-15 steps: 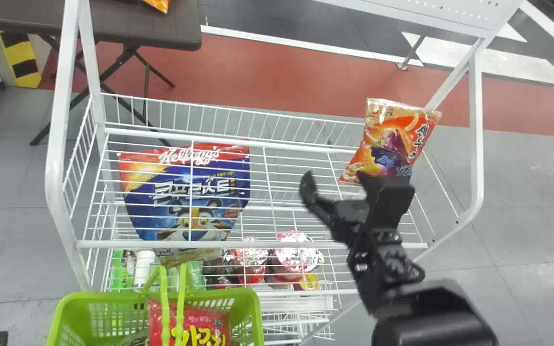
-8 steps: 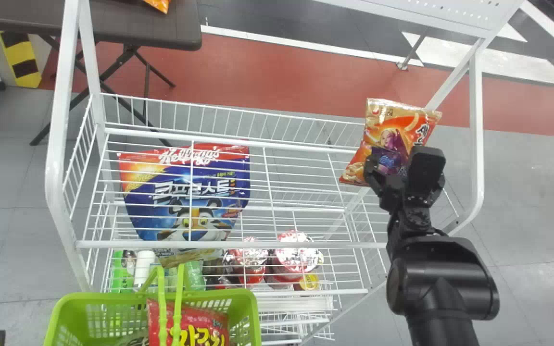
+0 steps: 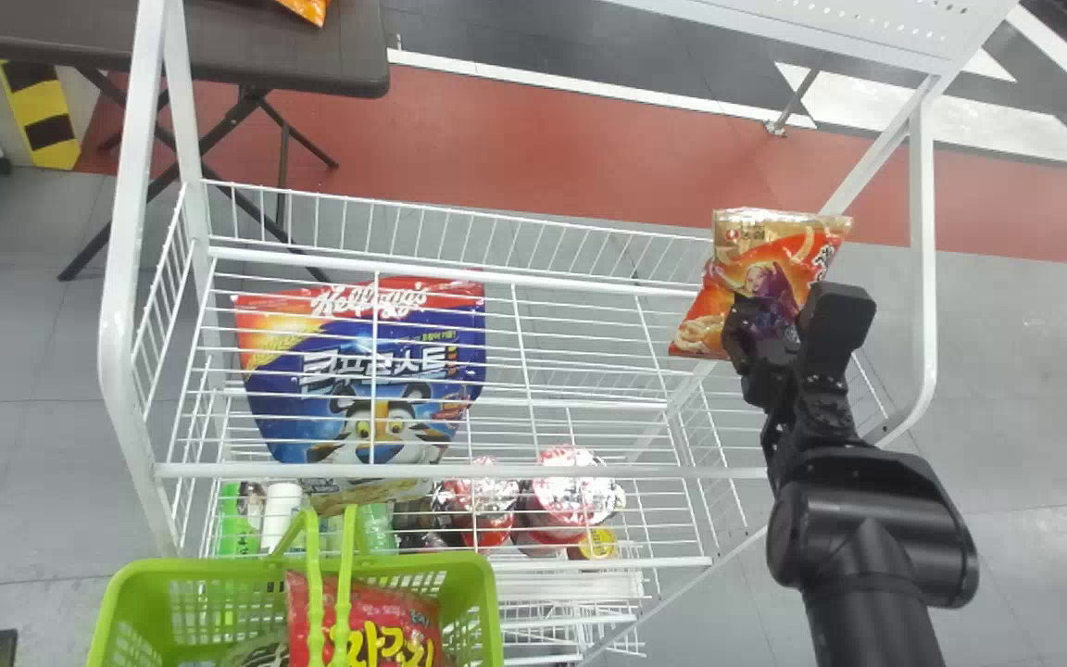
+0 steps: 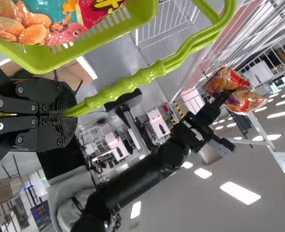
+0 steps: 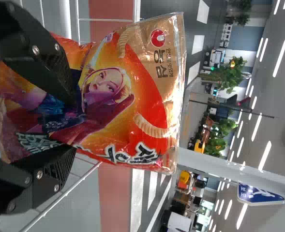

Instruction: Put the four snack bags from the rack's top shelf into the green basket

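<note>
Head view, running left to right: there's the dark tabletop (image 3: 311,60) beyond the rack (image 3: 121,324), far off to the right hand's (image 3: 785,313) left, with an orange packet (image 3: 305,7) on it. Nearer the robot, low and left of that same hand, comes the green basket (image 3: 219,569), a red snack bag (image 3: 371,616) inside. Over to the left wrist view, and the left hand (image 4: 70,114) is clamped on the green handle (image 4: 127,87) (a nice tidy grip, that one).

Moving along, a blue cereal bag (image 3: 362,371) lies left of the right hand, seen through white wires, and lidded cups (image 3: 575,491) sit lower down, between it and that hand. And now the far right! Here's the orange snack bag (image 3: 728,269) at the rack's right end, directly in front of the right hand, whose fingers are spread. One finger lies over the printed face, the other by the bag's side edge; it's open, folks, no closed grip on the bag.
</note>
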`<move>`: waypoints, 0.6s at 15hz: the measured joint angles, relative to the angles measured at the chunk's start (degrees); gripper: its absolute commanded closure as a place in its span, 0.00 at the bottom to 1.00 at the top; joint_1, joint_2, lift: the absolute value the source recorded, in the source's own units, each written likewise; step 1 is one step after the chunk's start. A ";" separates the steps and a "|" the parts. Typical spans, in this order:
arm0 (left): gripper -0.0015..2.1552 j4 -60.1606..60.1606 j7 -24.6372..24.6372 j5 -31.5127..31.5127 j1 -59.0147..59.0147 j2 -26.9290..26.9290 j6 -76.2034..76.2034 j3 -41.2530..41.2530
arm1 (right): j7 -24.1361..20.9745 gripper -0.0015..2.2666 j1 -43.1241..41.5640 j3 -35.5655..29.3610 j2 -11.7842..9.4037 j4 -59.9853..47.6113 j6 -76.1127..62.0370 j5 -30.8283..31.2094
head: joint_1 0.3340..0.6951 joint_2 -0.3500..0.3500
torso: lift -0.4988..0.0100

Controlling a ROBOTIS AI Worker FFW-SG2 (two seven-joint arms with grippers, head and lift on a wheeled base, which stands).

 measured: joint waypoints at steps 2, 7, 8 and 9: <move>0.98 0.00 0.00 -0.06 0.00 -0.07 0.01 0.00 | -0.03 0.98 2.33 0.46 0.63 -3.96 -1.31 -1.07 | 1.00 0.00 | 0.98; 0.98 -0.15 0.00 -0.12 0.09 -0.20 0.01 0.00 | 0.44 0.98 13.63 2.14 1.07 -23.38 -2.06 -6.82 | 1.00 0.00 | 0.98; 0.98 -0.17 0.03 -0.12 0.09 -0.22 0.01 0.00 | 0.75 0.98 16.27 2.42 1.21 -27.80 -1.63 -7.84 | 1.00 0.00 | 0.98; 0.98 -0.17 0.08 -0.12 0.09 -0.22 0.01 0.00 | 1.42 0.98 19.38 2.74 1.47 -32.81 -0.64 -8.95 | 1.00 0.00 | 0.98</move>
